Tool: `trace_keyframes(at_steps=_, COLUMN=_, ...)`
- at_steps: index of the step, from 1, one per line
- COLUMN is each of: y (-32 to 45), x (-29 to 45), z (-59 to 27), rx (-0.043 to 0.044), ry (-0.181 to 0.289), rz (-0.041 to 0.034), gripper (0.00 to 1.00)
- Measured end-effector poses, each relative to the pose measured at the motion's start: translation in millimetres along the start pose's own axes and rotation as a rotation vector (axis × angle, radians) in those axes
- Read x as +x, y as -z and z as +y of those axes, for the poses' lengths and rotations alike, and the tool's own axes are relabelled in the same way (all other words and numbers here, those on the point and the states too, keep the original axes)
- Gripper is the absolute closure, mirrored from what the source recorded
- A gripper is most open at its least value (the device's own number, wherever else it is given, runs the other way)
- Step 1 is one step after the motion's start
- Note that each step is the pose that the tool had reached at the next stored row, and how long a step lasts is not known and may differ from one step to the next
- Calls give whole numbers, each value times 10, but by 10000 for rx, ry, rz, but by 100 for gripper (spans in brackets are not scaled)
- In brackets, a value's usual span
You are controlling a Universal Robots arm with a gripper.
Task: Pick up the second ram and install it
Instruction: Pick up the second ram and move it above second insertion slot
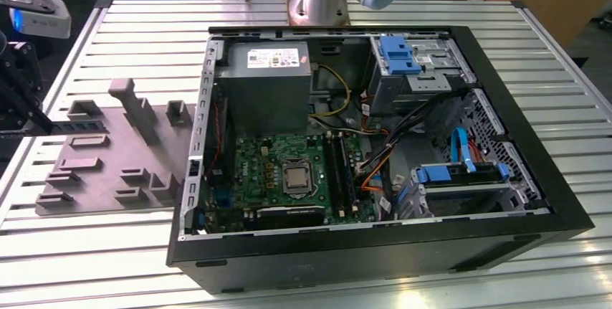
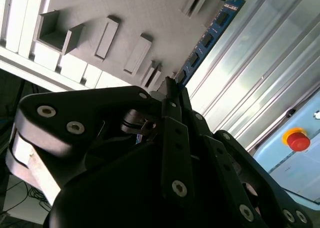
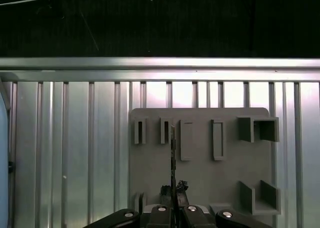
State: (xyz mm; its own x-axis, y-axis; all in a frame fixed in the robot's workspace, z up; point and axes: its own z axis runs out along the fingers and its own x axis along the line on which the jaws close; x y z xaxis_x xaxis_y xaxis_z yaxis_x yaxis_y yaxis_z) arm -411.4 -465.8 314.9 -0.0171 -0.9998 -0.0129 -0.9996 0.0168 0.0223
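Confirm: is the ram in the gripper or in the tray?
In the gripper: it is shut on one end of the ram, which sticks out beyond the tips.

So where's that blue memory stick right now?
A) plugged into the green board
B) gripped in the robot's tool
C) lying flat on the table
B: in the second wrist view the tool is shut on one end of the memory stick, in front of the grey tray.

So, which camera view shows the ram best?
The second wrist view: the ram shows its blue face and black chips, running out from the gripper that holds it. The first wrist view shows the ram edge-on, as a thin dark line. In the exterior view it is small, a dark strip sticking out from the gripper.
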Motion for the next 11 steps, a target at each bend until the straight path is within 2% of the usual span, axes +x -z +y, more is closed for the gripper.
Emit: trace_keyframes(at_steps=11, y=74, x=-1, z=2, rx=0, ry=0, rz=0, gripper=86)
